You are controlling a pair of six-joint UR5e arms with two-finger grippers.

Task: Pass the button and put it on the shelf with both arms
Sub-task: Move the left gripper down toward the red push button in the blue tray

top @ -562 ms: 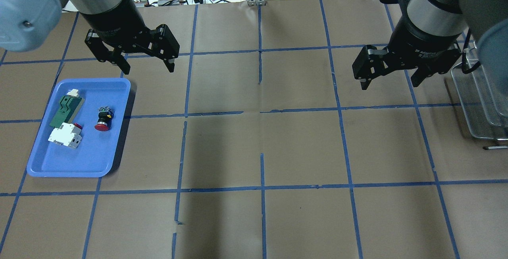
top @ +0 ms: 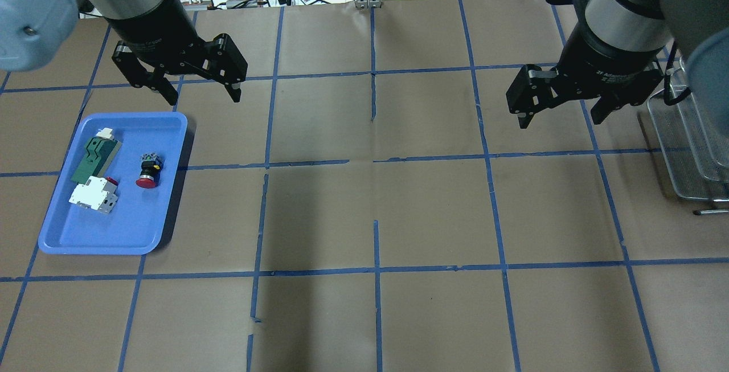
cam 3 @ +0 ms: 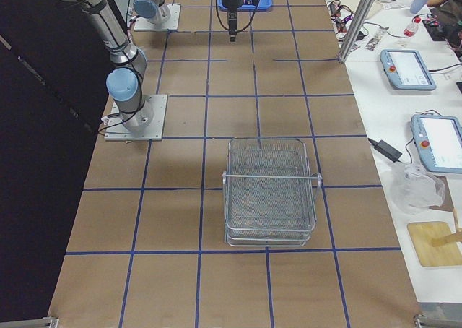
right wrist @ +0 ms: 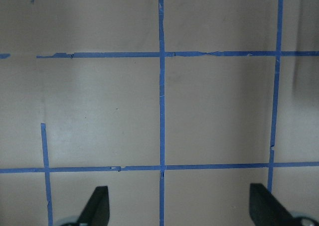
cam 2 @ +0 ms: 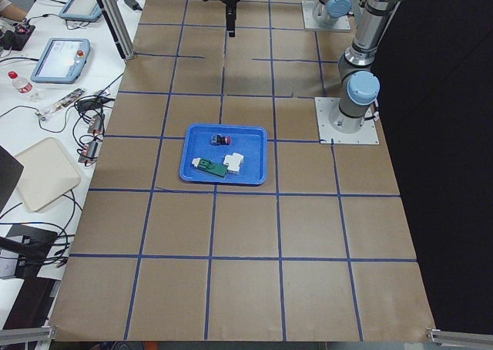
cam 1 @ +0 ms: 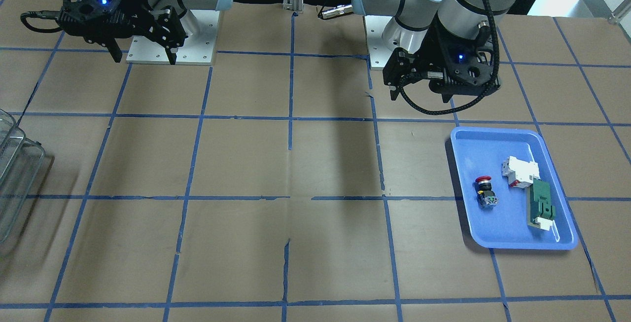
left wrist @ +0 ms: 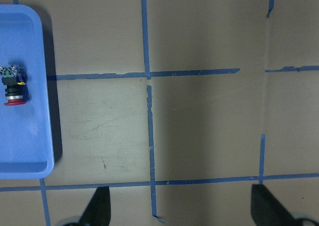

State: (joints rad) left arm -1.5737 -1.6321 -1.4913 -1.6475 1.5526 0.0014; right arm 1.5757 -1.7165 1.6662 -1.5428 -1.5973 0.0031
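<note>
Brown-papered counter [top: 364, 218], taped in blue squares. The button [top: 148, 171] lies in the blue tray [top: 102, 241], red cap toward the robot, terminals away. Beyond, the left gripper [top: 203, 97] points down, fingers wide. The right gripper [top: 559, 120] does likewise, near the shelf [top: 683, 150].

Wire shelf [cam 3: 271, 191] on brown table [cam 3: 173, 219]

You had fairly bright, even light from above on the table [top: 433, 212], which left broad, soft shadows running down its middle and a narrow dark one beside the blue tray [top: 57, 241]. Your fixed views were sharp and evenly exposed; the wrist views ran dimmer, and the left gripper [left wrist: 180, 191] showed as dark, soft-edged fingertips [left wrist: 99, 208] at the bottom edge.
</note>
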